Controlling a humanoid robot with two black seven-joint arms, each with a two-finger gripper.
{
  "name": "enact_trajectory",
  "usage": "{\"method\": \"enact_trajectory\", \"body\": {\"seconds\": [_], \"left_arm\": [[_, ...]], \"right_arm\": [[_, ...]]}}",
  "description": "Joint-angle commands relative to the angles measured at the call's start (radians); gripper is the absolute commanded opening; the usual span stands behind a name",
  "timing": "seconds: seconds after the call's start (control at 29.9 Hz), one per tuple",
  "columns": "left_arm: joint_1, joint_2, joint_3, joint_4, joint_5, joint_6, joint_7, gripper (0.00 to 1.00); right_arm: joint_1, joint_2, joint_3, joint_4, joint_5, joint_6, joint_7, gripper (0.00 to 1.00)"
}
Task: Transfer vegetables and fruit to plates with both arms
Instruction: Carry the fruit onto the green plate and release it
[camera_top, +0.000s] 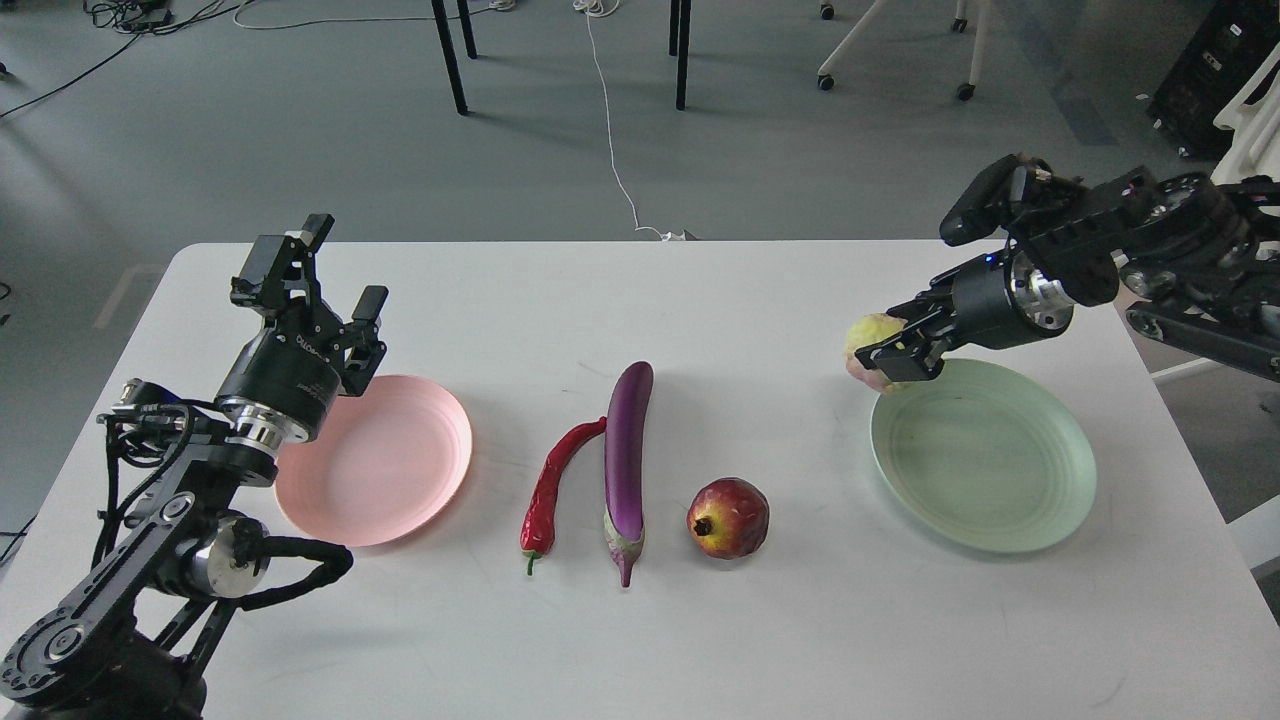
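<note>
Right pincer (893, 358) clamped on fruit (868, 336) at green plate (985, 455) rim; early release risks roll-off onto tabletop (640, 620). Left pincer (325, 290) apart, empty.

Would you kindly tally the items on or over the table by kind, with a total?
Vegetables: 2, the eggplant and the chili pepper.
Fruit: 2, the pomegranate and the pale fruit held in the right gripper.
Plates: 2, the pink plate and the green plate.
Total: 6.
</note>
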Motion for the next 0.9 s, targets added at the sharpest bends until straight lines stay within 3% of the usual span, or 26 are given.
{"method": "enact_trajectory", "body": {"seconds": [0.0, 0.23, 0.57, 0.73, 0.87], "left_arm": [[0.000, -0.001, 0.001, 0.000, 0.000, 0.000, 0.000, 0.98], [0.002, -0.006, 0.004, 0.000, 0.000, 0.000, 0.000, 0.98], [0.000, -0.001, -0.001, 0.000, 0.000, 0.000, 0.000, 0.98], [0.000, 0.002, -0.007, 0.000, 0.000, 0.000, 0.001, 0.98], [0.002, 0.003, -0.007, 0.000, 0.000, 0.000, 0.001, 0.98]], "right_arm": [[-0.026, -0.090, 0.001, -0.001, -0.033, 0.000, 0.000, 0.47], [-0.094, -0.145, 0.006, -0.002, -0.042, -0.010, 0.000, 0.50], [-0.167, -0.067, 0.010, -0.113, -0.041, -0.087, 0.000, 0.64], [-0.176, -0.063, 0.012, -0.116, -0.041, -0.092, 0.000, 0.92], [-0.175, -0.063, 0.018, -0.113, -0.041, -0.093, 0.000, 0.94]]}}
